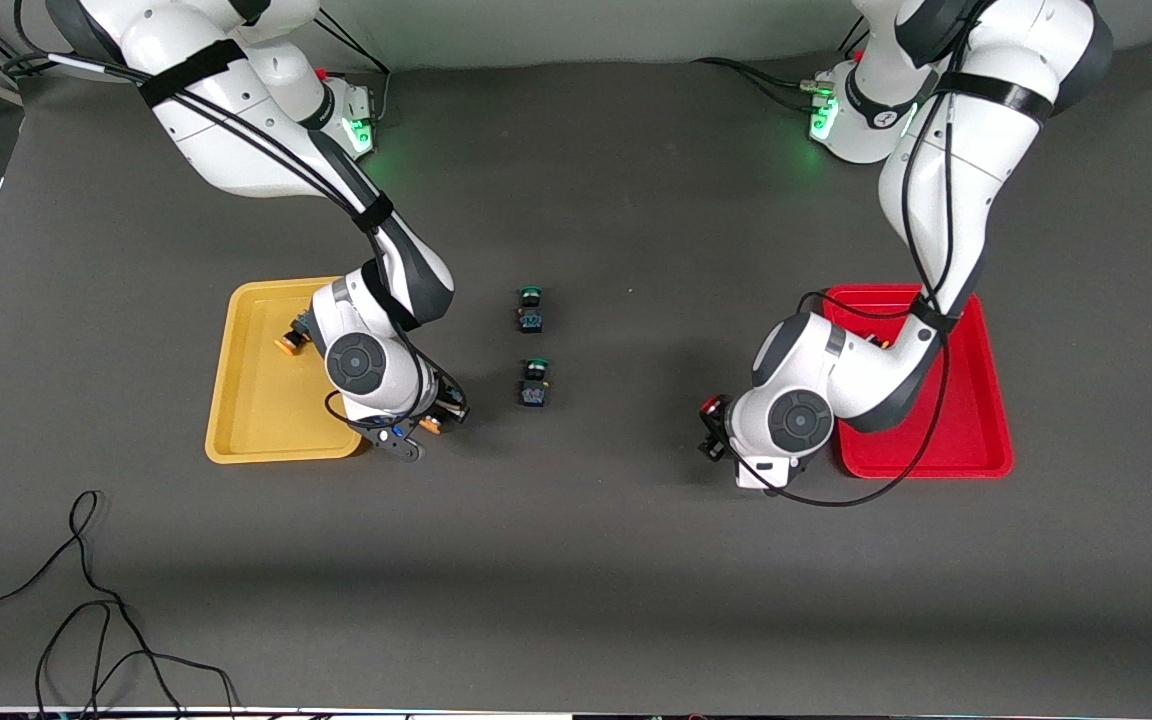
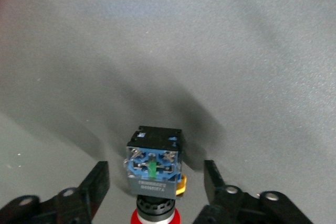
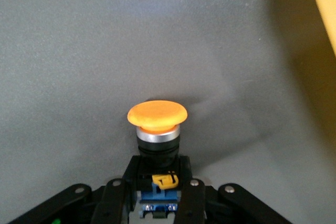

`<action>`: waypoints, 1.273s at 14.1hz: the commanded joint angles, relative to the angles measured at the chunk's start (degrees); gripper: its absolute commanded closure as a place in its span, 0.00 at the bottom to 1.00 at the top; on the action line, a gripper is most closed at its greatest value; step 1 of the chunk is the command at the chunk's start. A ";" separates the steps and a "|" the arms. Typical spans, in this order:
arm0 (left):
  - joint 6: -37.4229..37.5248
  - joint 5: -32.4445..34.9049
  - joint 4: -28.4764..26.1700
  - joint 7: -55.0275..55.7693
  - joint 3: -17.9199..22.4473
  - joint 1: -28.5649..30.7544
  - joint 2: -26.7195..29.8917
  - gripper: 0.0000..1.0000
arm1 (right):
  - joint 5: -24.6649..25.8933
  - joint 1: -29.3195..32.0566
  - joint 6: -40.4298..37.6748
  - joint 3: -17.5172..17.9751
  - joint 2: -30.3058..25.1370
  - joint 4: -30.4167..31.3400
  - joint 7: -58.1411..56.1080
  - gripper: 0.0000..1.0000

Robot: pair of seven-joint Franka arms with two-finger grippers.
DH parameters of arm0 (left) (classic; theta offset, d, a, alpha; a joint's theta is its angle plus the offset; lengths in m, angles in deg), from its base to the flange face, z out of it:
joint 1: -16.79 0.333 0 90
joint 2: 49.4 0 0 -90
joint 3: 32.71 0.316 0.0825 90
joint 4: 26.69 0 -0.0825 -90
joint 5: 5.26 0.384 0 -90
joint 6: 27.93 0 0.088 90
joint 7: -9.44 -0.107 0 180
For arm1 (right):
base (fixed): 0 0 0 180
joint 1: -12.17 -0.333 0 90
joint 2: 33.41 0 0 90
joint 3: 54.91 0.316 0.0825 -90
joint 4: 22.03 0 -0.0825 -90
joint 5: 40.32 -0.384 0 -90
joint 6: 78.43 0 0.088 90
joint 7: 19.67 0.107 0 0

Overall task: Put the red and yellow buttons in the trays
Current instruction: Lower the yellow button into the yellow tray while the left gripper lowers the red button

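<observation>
The right gripper (image 3: 157,200) pinches an orange-yellow capped button (image 3: 157,115) beside the yellow plastic tray (image 1: 236,400) – it could slip. The left gripper (image 2: 152,187) sits spread around a red-capped button (image 2: 154,169) near the red plastic tray (image 1: 981,420) – it might tip.

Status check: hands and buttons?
Right hand shut on yellow button beside yellow tray. Left hand open around red button beside red tray.

The yellow tray (image 1: 236,400) lies toward the right arm's end of the worktop, with one yellow button (image 1: 288,343) lying inside it. A second yellow button (image 3: 157,129) sits between the right claw's fingers just beside that tray. The red tray (image 1: 976,440) lies toward the left arm's end; a red button (image 1: 711,406) lies just beside it, between the left claw's spread fingers.
</observation>
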State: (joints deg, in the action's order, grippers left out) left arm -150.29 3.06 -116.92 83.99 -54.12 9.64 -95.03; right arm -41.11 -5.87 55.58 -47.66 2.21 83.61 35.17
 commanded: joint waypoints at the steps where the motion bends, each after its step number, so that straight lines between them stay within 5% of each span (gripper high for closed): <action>1: -0.77 0.91 -3.55 1.30 0.84 -0.41 3.44 0.68 | 0.70 1.50 -1.03 0.13 -3.87 0.54 0.80 0.77; 2: -0.42 0.91 -3.37 0.86 0.84 -0.23 3.44 0.97 | 0.62 2.82 -4.26 0.13 -6.06 0.19 0.54 0.77; 3: -0.07 0.91 -3.28 0.77 0.75 -0.06 3.44 1.00 | 0.44 3.70 -7.51 -0.04 -8.61 -0.08 -0.94 0.77; 5: 0.55 0.91 -3.02 0.77 0.75 -0.41 3.44 1.00 | -3.58 5.90 -13.93 -0.83 -15.54 -0.08 -5.94 0.77; 9: 2.29 0.91 -1.10 0.86 0.75 -0.15 3.53 1.00 | -5.01 6.52 -16.69 -8.90 -24.79 6.05 -17.10 0.77; 11: 16.12 1.17 6.60 -3.32 0.75 0.99 3.62 1.00 | -6.32 6.52 -13.28 -13.99 -26.38 12.28 -25.26 0.77; 14: 32.42 -0.32 12.97 -20.10 0.23 7.91 4.75 1.00 | -13.78 6.44 -2.82 -17.44 -23.42 20.30 -36.53 0.77; 18: 39.21 -1.99 8.43 -37.06 -0.22 16.87 16.24 1.00 | -13.98 6.26 4.31 -17.44 -16.47 20.49 -37.08 0.77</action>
State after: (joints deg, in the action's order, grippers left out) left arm -113.57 2.51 -103.76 54.74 -53.83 22.80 -86.15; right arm -53.39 0.97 57.52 -65.03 -16.62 105.00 -0.24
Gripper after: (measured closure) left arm 0.608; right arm 0.670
